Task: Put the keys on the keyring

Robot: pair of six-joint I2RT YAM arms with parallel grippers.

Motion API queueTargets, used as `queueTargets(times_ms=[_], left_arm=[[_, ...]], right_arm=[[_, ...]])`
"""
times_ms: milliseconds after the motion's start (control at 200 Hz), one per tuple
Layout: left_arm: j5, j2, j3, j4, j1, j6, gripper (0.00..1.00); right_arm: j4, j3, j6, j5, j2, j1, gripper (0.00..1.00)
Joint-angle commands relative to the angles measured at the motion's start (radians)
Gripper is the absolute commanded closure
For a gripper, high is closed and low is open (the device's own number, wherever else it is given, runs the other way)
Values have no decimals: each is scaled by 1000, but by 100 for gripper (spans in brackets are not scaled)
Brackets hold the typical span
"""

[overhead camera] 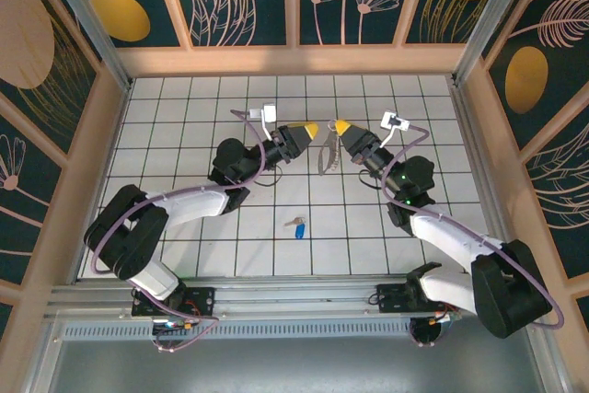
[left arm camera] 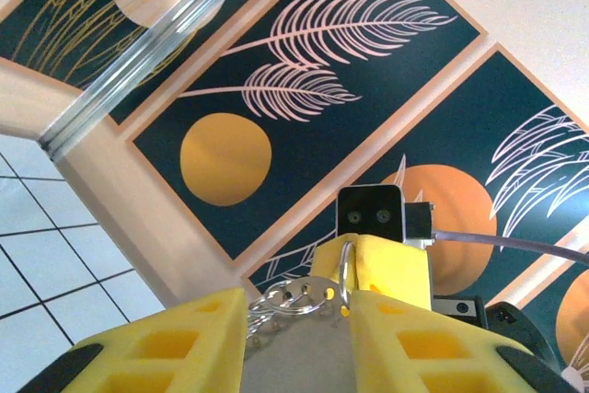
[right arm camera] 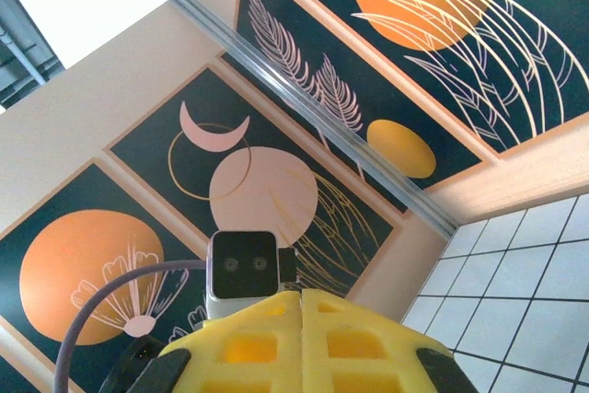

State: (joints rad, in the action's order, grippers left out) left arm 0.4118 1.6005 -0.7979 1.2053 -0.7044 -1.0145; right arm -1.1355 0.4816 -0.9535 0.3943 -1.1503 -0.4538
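Since key (overhead camera: 296, 225) lies loose on table (overhead camera: 184, 227), threading hasn't started: right gripper (overhead camera: 340, 125) clamps keyring (overhead camera: 326, 158), left gripper (overhead camera: 314, 129) fingers apart beside it. Next: left closes on keyring, then right lets go.

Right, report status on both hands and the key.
Left hand fingers apart, short of the thin pale metal keyring, which the right hand holds. Right hand shut, facing it. Small blue-headed silver key lies on white tiled floor, off the ring.
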Motion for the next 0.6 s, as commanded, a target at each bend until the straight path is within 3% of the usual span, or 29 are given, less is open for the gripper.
queueTargets(times_ms=[0, 596], left_arm=[[20, 19, -29, 76, -12, -23, 65], [31, 55, -66, 82, -20, -27, 66]], right_arm=[[-89, 23, -18, -20, -14, -12, 100], [-115, 38, -25, -3, -58, -36, 100]])
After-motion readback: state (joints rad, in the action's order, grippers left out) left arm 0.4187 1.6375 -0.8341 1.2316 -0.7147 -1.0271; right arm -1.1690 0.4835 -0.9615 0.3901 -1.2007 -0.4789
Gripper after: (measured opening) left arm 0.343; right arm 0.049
